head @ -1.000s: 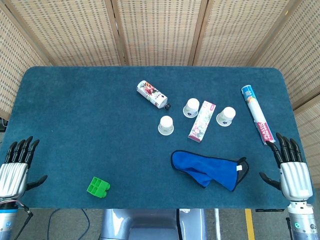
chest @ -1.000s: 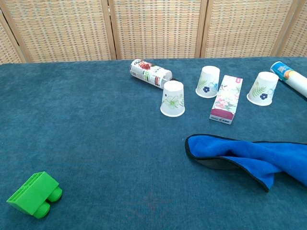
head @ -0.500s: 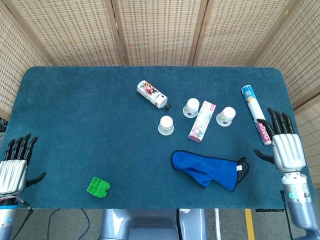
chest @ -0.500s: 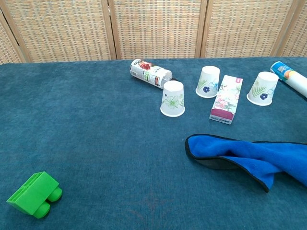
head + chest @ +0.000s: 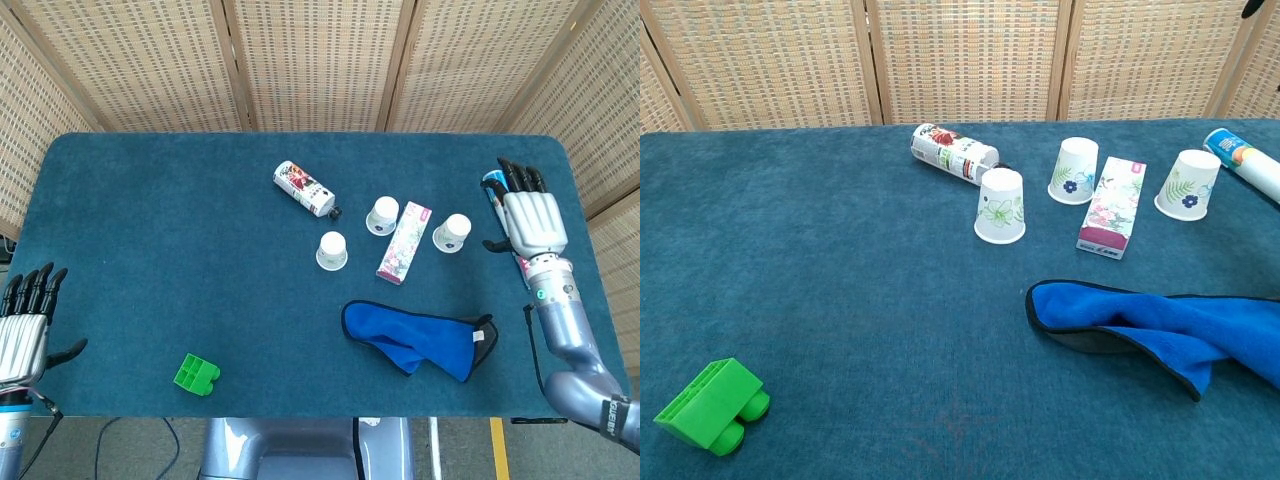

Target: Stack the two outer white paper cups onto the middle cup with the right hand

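Three white paper cups stand upside down on the blue table: the left cup (image 5: 332, 250) (image 5: 1000, 206), the middle cup (image 5: 382, 215) (image 5: 1074, 170) and the right cup (image 5: 452, 232) (image 5: 1186, 184). My right hand (image 5: 530, 218) is open, fingers spread, raised to the right of the right cup and holding nothing. A dark fingertip (image 5: 1249, 8) shows at the top right corner of the chest view. My left hand (image 5: 25, 325) is open at the table's front left corner.
A floral carton (image 5: 403, 242) (image 5: 1112, 207) lies between the middle and right cups. A bottle (image 5: 305, 189) (image 5: 953, 153) lies behind the left cup. A blue cloth (image 5: 420, 338) (image 5: 1160, 324), a tube (image 5: 498, 195) (image 5: 1245, 159) under my right hand and a green block (image 5: 196, 375) (image 5: 710, 405) also lie here.
My right hand has left the table's front right corner and moved back toward the right cup. My left hand has barely moved. The cups have not moved.
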`<action>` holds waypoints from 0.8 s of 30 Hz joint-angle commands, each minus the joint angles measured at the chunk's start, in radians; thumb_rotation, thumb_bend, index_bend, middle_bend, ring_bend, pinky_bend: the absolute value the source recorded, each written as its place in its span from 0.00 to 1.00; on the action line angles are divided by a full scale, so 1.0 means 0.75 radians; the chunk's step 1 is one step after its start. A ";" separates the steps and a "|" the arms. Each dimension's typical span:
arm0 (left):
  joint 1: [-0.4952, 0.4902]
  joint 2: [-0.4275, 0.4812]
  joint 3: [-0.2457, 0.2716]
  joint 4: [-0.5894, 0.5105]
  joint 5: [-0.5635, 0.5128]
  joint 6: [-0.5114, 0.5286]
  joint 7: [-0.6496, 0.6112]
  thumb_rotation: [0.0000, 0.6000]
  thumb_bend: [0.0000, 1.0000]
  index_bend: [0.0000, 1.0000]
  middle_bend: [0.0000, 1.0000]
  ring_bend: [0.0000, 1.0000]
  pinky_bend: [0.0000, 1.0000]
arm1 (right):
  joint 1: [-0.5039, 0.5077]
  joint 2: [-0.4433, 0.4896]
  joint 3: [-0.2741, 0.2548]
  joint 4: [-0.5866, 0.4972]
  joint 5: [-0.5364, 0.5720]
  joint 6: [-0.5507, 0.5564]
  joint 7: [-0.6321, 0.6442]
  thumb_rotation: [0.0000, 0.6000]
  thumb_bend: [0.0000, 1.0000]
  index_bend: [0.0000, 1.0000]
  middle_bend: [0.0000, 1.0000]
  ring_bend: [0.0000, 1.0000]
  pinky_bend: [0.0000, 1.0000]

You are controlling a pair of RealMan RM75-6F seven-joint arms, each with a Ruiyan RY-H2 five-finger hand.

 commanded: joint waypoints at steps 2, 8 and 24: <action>0.001 0.003 -0.006 -0.002 -0.005 0.007 -0.002 1.00 0.08 0.00 0.00 0.00 0.00 | 0.084 -0.052 -0.015 0.093 0.129 -0.085 -0.062 1.00 0.17 0.28 0.06 0.00 0.10; -0.009 -0.002 -0.006 -0.003 -0.013 -0.008 0.015 1.00 0.08 0.00 0.00 0.00 0.00 | 0.161 -0.134 -0.075 0.224 0.227 -0.163 -0.090 1.00 0.19 0.28 0.06 0.00 0.10; -0.011 -0.022 -0.002 0.001 -0.011 0.002 0.060 1.00 0.08 0.00 0.00 0.00 0.00 | 0.264 -0.351 -0.153 0.623 0.317 -0.353 -0.010 1.00 0.20 0.30 0.06 0.00 0.10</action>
